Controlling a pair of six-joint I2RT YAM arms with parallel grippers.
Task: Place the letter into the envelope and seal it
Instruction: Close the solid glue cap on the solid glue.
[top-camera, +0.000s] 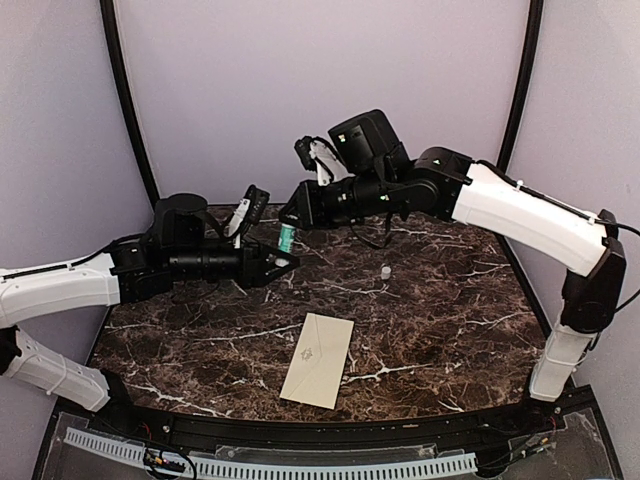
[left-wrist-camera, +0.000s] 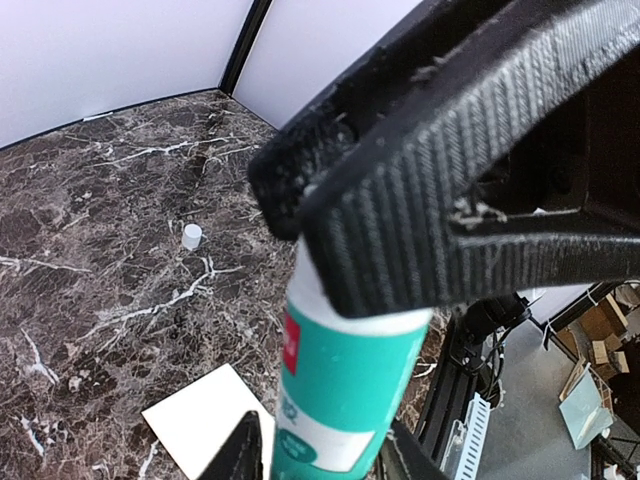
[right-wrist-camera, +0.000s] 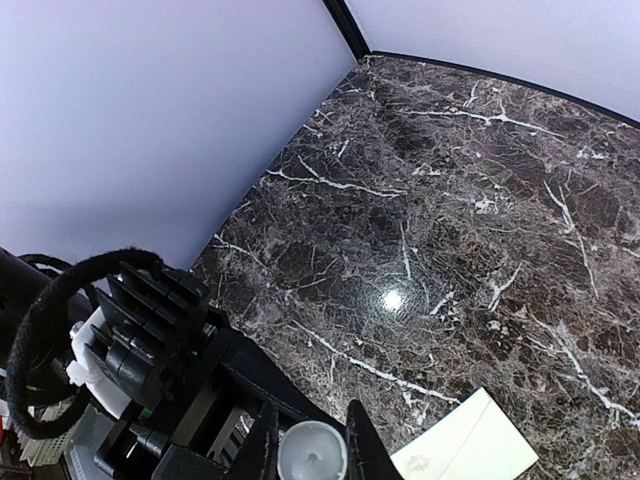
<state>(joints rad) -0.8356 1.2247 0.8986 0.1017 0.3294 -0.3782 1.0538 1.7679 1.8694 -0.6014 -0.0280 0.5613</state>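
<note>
My left gripper (top-camera: 281, 258) is closing around the teal glue stick (top-camera: 286, 238) above the bench's (top-camera: 460, 310) back-left; my right gripper (right-wrist-camera: 312, 442) pinches its white top (small cap (top-camera: 385, 271) lies mid-bench). The envelope (top-camera: 318, 359) lies near the front edge, contents hidden.

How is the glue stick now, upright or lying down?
Upright, off the table: the glue stick has the left gripper closing around its lower end, with the right gripper at its top.

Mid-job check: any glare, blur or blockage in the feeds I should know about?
Right wrist: one bright glare spot on the table, clear of the envelope. Left wrist: the right gripper fills the upper right close to the lens, hiding the top of the glue stick. Top external: even light, sharp.
</note>
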